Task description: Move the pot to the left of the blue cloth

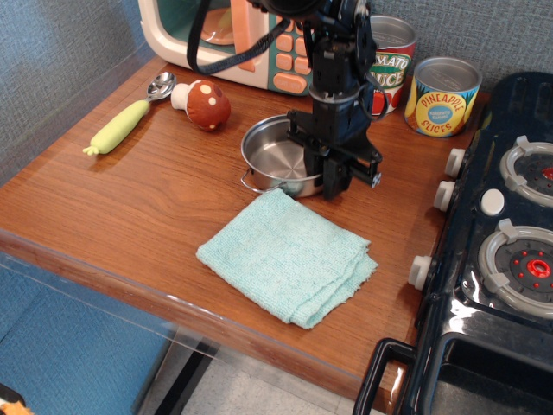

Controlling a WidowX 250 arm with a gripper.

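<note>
Pinching the right rim of the pot [281, 162], the pincer [333, 180] holds it just beyond the blue cloth [287, 255] on the bench [130, 207]. Light, stiff, slippery steel, likely; the thin rim looks a workable hold.
</note>
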